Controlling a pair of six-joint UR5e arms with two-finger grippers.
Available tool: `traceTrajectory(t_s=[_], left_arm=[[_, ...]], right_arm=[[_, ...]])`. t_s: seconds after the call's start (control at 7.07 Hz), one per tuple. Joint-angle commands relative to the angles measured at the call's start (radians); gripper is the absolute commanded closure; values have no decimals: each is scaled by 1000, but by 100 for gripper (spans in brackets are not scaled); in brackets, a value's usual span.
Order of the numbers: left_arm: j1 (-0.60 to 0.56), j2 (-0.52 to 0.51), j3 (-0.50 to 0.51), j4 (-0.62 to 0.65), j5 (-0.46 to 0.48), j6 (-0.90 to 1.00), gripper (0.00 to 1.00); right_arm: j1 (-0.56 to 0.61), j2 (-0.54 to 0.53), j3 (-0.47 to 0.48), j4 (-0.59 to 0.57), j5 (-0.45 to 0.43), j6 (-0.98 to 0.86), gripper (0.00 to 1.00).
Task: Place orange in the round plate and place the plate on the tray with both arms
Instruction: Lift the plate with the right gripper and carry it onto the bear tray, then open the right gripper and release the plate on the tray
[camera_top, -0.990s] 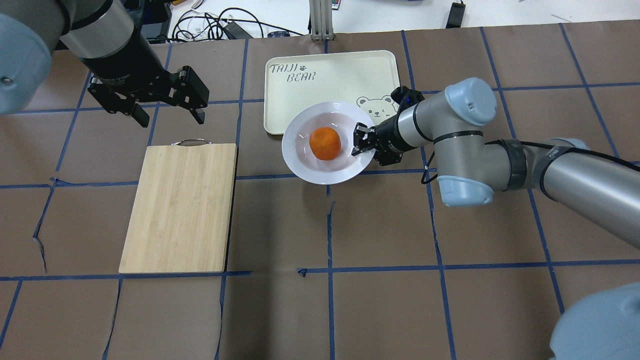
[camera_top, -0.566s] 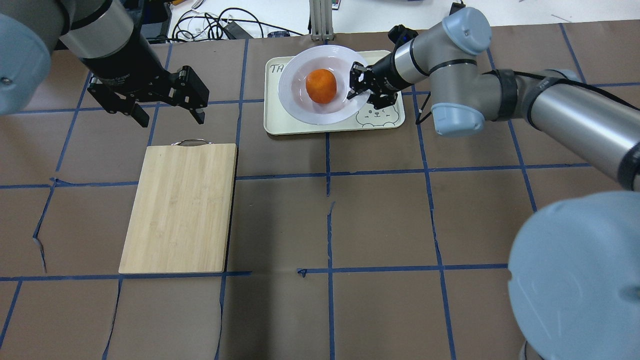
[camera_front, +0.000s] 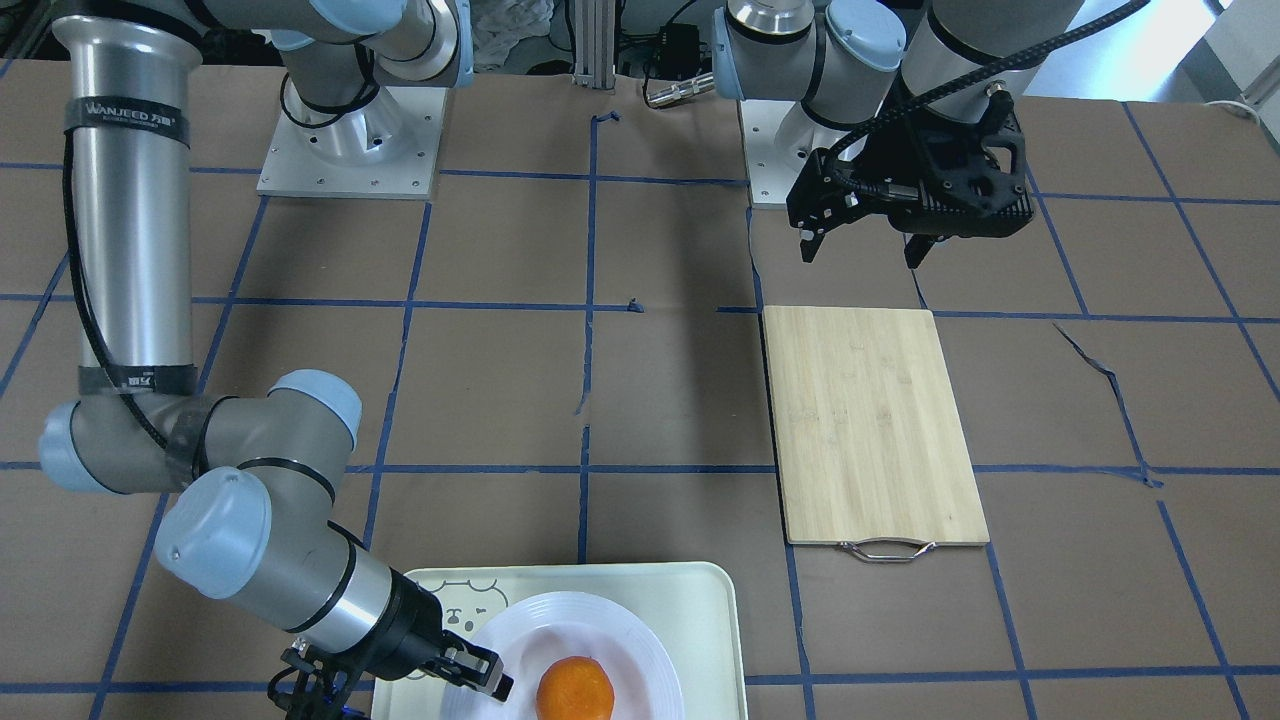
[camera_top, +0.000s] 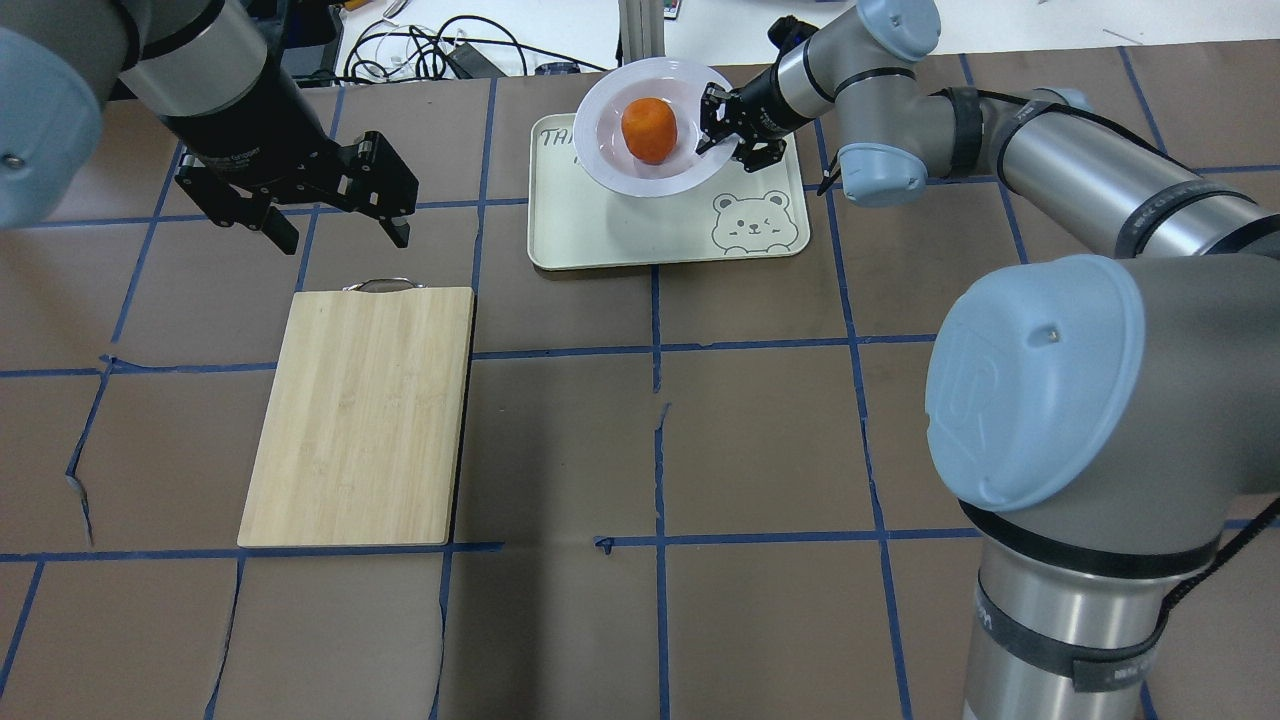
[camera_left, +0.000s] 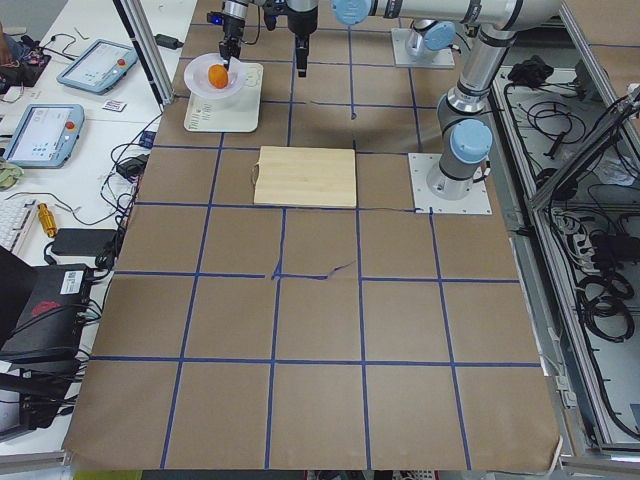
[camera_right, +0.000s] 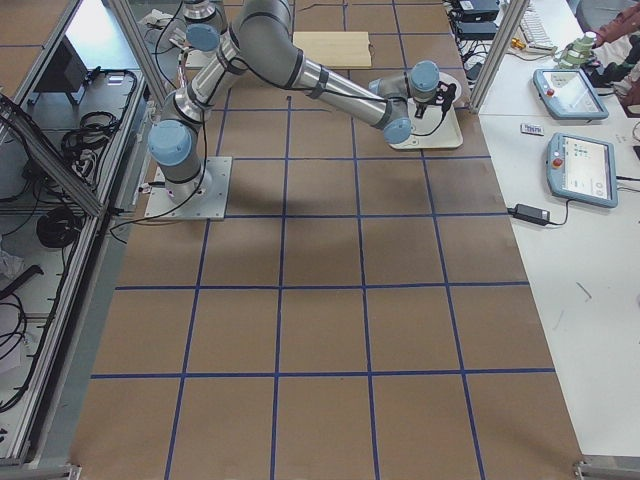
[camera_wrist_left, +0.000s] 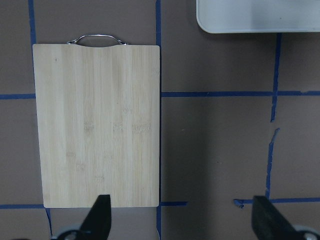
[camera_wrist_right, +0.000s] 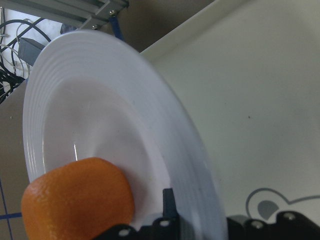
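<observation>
the black left gripper (camera_top: 342, 238) hangs open, empty, near the one bamboo cutting board (camera_top: 360, 415). one pale rectangular plastic tray (camera_top: 620, 230) lies right of it. the one glossy white round plate (camera_top: 600, 155) already holds the one small orange (camera_top: 649, 130), so that step looks done. the black right gripper (camera_top: 712, 128) pinches its rim over the tray's far edge; setting down remains.

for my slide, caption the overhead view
The right gripper holds the plate with the orange over the tray; left gripper open
</observation>
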Motion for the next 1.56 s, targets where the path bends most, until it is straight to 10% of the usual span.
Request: traceTrajectory(t_s=[0.0, 0.28, 0.57, 0.99, 1.13, 1.41], left_arm=[[3, 0, 0, 2, -2, -1, 0], [3, 0, 0, 2, 0, -1, 0], [3, 0, 0, 2, -2, -1, 0], [3, 0, 0, 2, 0, -1, 0], [3, 0, 0, 2, 0, -1, 0], [3, 0, 0, 2, 0, -1, 0]], right_arm=[[-27, 26, -2, 8, -2, 26, 97], [-27, 0, 83, -4, 15, 102, 86], [-27, -27, 90, -7, -67, 106, 5], [-41, -125, 76, 55, -302, -48, 0], [-53, -174, 76, 159, -468, -218, 0], [-158, -373, 73, 514, -529, -484, 0]])
